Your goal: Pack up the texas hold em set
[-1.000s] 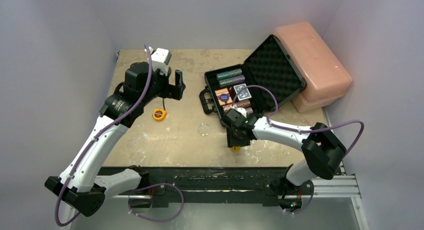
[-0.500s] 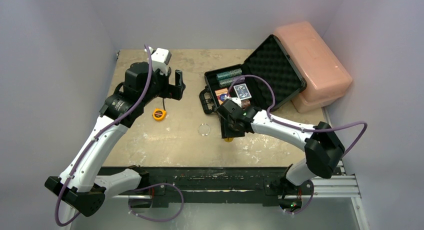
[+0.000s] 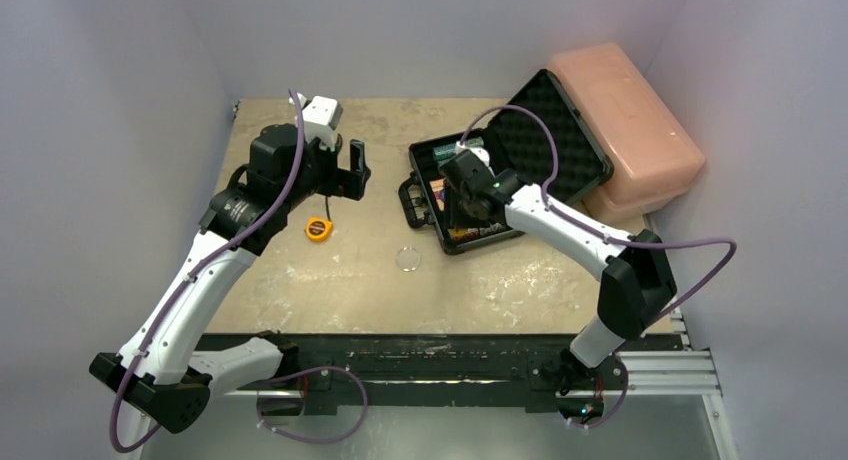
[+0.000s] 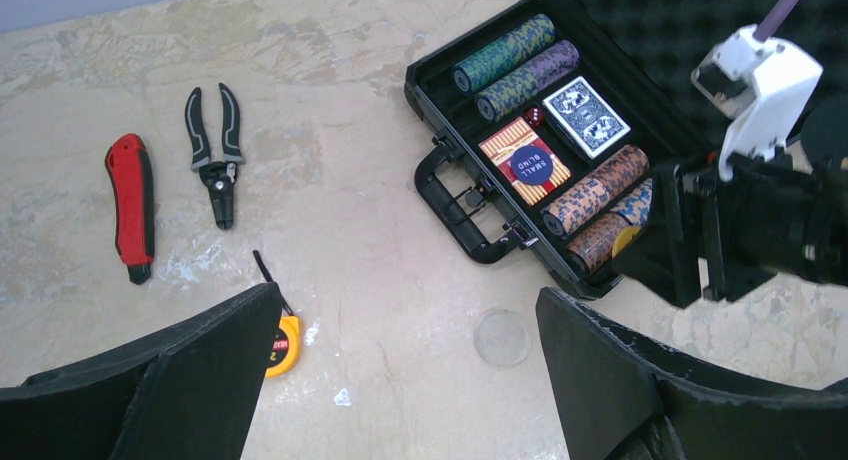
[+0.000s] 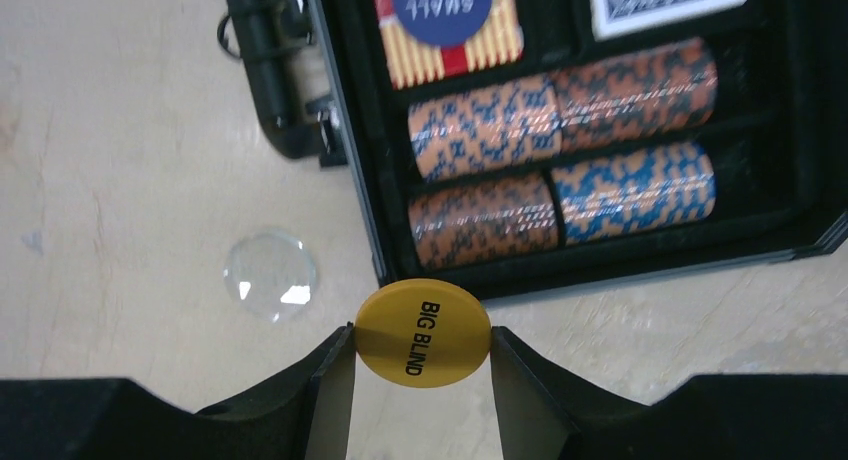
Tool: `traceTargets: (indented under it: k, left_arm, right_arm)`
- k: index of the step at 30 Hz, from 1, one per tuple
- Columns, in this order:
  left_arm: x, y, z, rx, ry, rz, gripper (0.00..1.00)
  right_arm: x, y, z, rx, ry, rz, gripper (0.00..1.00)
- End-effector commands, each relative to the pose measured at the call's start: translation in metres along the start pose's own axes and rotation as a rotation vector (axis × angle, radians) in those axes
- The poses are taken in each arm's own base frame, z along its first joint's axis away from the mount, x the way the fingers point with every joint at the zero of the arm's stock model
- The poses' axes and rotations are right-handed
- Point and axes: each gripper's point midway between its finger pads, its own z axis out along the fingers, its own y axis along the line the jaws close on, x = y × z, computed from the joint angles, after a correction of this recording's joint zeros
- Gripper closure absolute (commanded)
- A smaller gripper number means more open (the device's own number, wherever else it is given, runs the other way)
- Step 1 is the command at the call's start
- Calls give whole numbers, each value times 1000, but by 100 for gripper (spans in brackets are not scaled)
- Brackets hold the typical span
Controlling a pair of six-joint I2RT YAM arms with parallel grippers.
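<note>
Left gripper (image 3: 354, 170) hangs wide open over the table's (image 3: 330, 280) back-left area, nothing in it. Right gripper (image 5: 421, 350) is pinching the yellow BIG BLIND button (image 5: 422, 332) over the near rim of the open case (image 3: 550, 130), which sits back right.

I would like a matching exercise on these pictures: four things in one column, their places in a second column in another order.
1. yellow BIG BLIND button
2. blue SMALL BLIND button
3. clear disc
4. pliers

A. on the table, before the black case
B. held in the right gripper
C. on the red card deck
D. beside the red-handled tool

Pairs: 1-B, 2-C, 3-A, 4-D
</note>
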Motion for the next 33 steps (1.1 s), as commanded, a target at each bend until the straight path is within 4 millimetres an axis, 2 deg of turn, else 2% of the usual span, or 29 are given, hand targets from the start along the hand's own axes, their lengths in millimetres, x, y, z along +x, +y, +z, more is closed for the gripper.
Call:
traceTargets:
  k: [1, 6, 12, 23, 33]
  left_arm:
    - [-19, 2, -7, -5, -60, 16, 0]
    - [-19, 2, -7, -6, -60, 18, 0]
    - [-19, 2, -7, -9, -60, 19, 0]
    - [-20, 2, -7, -5, -61, 18, 0]
    - [-20, 1, -8, -2, -61, 19, 0]
  right_arm:
    - [-51, -15, -6, 31, -94, 6, 54]
    - [-86, -33, 1, 63, -128, 44, 54]
    - [-116, -52, 18, 90, -138, 80, 54]
    - [-141, -79, 52, 129, -110, 118, 55]
    - [-144, -92, 81, 146, -68, 129, 55]
